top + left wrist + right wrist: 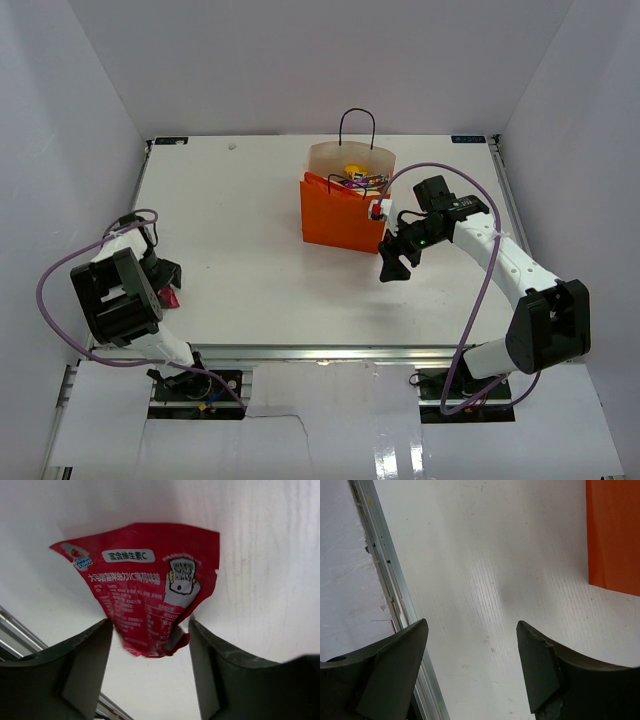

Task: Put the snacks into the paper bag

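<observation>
The orange paper bag (340, 215) stands upright at the table's middle back, with black loop handles (357, 125). Yellow and mixed small snack packets (355, 176) show in its mouth. A small red snack packet (150, 585) with white print lies flat on the table at the far left; in the top view (171, 297) it is mostly hidden by the arm. My left gripper (150, 672) is open just above it, the packet's near tip between the fingers. My right gripper (396, 262) is open and empty over bare table, right of the bag's front corner (615, 535).
An aluminium rail (300, 350) runs along the table's near edge; it shows close to the right gripper (385, 580) and the left gripper (20, 635). White walls enclose the table on three sides.
</observation>
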Motion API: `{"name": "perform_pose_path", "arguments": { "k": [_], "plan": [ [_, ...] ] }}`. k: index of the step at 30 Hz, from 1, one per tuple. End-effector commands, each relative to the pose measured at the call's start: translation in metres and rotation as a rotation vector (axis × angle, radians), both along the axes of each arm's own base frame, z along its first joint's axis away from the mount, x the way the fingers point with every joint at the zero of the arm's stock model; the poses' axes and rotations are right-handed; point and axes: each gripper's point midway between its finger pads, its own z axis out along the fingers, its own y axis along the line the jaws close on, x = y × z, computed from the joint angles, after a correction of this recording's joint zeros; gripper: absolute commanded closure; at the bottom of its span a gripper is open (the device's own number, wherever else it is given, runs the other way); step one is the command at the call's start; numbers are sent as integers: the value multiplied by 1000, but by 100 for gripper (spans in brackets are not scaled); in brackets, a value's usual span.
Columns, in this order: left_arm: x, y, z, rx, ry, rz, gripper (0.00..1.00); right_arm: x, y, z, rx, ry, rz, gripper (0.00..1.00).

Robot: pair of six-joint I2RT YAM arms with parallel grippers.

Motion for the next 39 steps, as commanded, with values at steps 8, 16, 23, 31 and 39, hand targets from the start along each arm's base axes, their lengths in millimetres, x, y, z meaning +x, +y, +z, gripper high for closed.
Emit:
{"name": "perform_pose_path", "arguments": {
  "k": [8, 16, 23, 31, 39],
  "plan": [
    [16, -6, -2, -40, -125, -112, 68, -2, -3, 14, 9, -55, 37, 23],
    [53, -59, 25, -273, -456, -312, 99, -9, 2, 36, 72, -111, 105, 23],
    [74, -142, 87, -518, -831, -626, 100, -28, 17, 57, 197, -148, 224, 23],
    [43, -246, 160, -799, -1106, -993, 100, -51, 51, 81, 272, -223, 433, 23],
    [-26, -304, 214, -787, -1368, -1410, 100, -47, 84, 154, 493, -618, 614, 10]
  ]
}}
